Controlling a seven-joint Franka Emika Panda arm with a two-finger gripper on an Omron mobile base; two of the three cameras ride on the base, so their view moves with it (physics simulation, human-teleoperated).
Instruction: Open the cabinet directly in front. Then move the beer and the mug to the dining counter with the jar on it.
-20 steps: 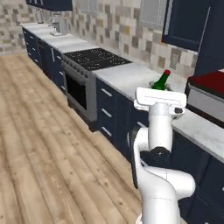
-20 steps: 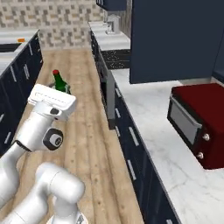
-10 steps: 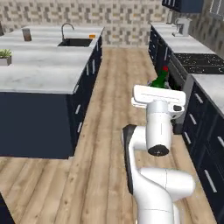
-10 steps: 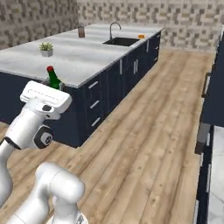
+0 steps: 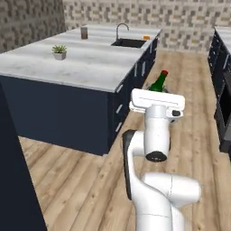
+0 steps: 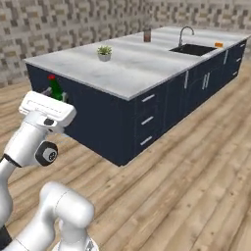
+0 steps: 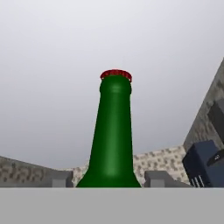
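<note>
Green beer held up high, near the big marble dining counter.

Left base view: beer (image 5: pixel 158 83) poking up behind the white hand, tilted, red cap on top; jar (image 5: pixel 84 32) far off on the dining counter (image 5: pixel 90 67), with brown stuff inside. Right base view: beer (image 6: pixel 56 89) above the bent arm, beside the counter's near end. Hand view: gripper (image 7: pixel 108 179) shut around the bottle (image 7: pixel 113 135), fingers (image 7: pixel 60 178) at both sides.

We count one beer (image 5: pixel 159 83) bottle in the gripper, and one jar (image 5: pixel 84 32), one potted plant (image 5: pixel 59 51), one sink faucet (image 5: pixel 119 30) and one small orange thing (image 5: pixel 146 38) (too small to identify) on the table (image 5: pixel 85 67).
</note>
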